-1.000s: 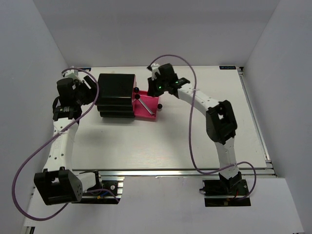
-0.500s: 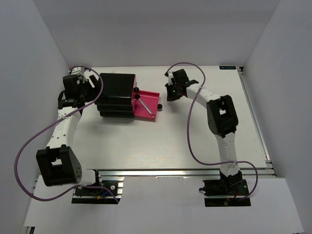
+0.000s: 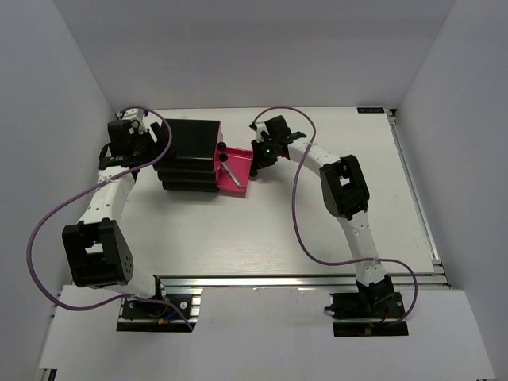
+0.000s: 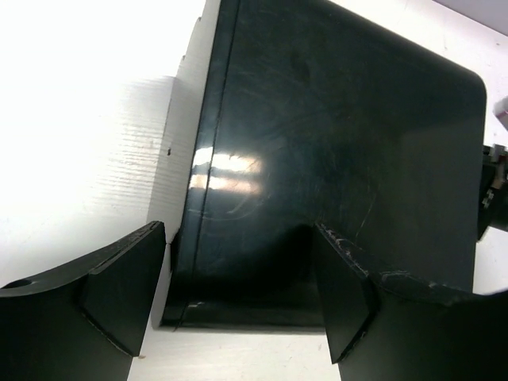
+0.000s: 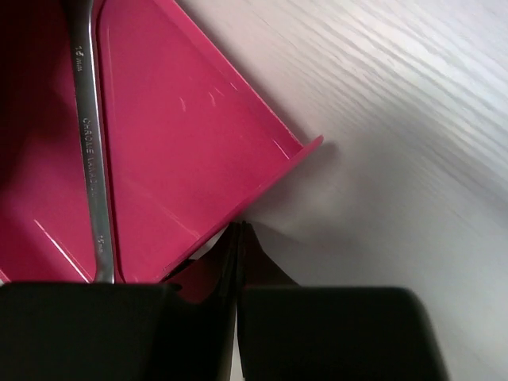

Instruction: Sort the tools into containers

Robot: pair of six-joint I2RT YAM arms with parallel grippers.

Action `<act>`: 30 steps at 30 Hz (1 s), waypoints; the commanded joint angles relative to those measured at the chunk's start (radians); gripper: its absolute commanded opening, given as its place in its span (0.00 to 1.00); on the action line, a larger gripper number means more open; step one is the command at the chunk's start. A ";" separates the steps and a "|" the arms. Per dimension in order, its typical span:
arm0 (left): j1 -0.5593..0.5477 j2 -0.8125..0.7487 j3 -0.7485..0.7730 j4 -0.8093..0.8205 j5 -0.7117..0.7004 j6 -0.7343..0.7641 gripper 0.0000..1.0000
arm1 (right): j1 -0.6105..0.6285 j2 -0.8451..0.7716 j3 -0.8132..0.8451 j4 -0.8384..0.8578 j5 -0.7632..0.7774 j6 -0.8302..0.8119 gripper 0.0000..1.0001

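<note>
Nudged drawer (image 5: 190, 135) further in with right gripper (image 5: 238, 238), fingers pressed together; seemingly bracing cabinet (image 4: 333, 143) with left gripper (image 4: 238, 294), spread

White wood-grain table (image 3: 270, 230), pale grey walls (image 3: 262, 48) on three sides, aluminium rail (image 3: 270, 281) along near edge

Blowing out the table (image 4: 79, 119) left of the cabinet (image 4: 333, 159), glinting in streaks on its top, shadowing beside it.
</note>
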 commanded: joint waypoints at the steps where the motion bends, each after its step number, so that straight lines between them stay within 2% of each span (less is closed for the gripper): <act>1: -0.002 0.008 0.021 -0.017 0.032 0.029 0.83 | 0.055 0.020 0.086 0.040 -0.131 0.069 0.00; 10: -0.002 0.020 0.017 -0.034 0.106 0.038 0.83 | 0.112 0.098 0.175 0.173 -0.206 0.242 0.00; 14: -0.002 0.021 0.011 -0.034 0.123 0.034 0.83 | 0.115 0.127 0.155 0.308 -0.221 0.331 0.00; 21: -0.002 0.028 0.016 -0.040 0.132 0.029 0.83 | 0.115 0.205 0.244 0.389 -0.254 0.463 0.00; 25: -0.002 0.026 0.031 -0.044 0.106 0.018 0.84 | 0.108 0.175 0.246 0.342 -0.194 0.404 0.00; 28: -0.002 0.006 0.059 -0.057 0.028 -0.003 0.84 | 0.071 0.109 0.186 0.319 -0.139 0.359 0.00; 30: -0.002 -0.030 0.068 -0.060 -0.033 -0.032 0.87 | 0.045 0.043 0.122 0.308 -0.107 0.290 0.30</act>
